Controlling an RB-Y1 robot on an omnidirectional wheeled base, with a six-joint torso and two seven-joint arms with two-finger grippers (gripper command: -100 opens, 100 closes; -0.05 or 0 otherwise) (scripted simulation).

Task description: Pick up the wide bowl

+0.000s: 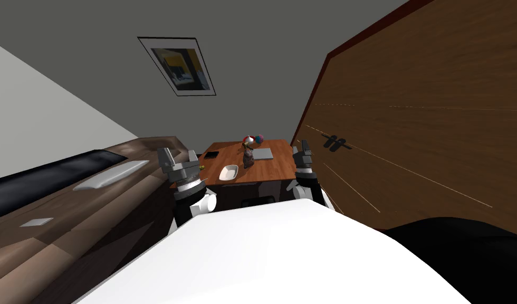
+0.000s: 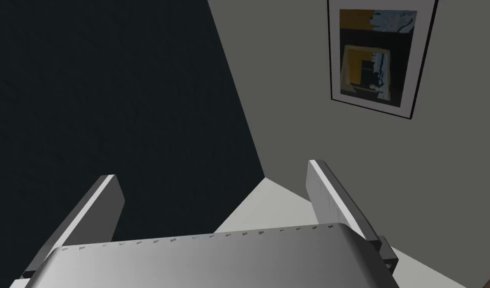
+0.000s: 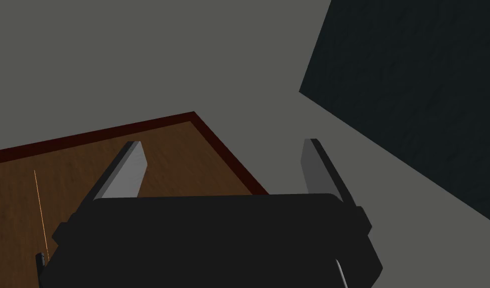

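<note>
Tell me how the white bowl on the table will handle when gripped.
The white bowl looks rigid and shallow, so unlikely to tip or roll. Its smooth sloping rim may slip between thin fingers. It sits near the table edge; a push could slide it off.

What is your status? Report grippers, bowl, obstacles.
Left gripper open, right gripper open, both empty. Wide bowl white, on table, near its front edge, untouched. Vase with flowers stands just beside bowl.
</note>
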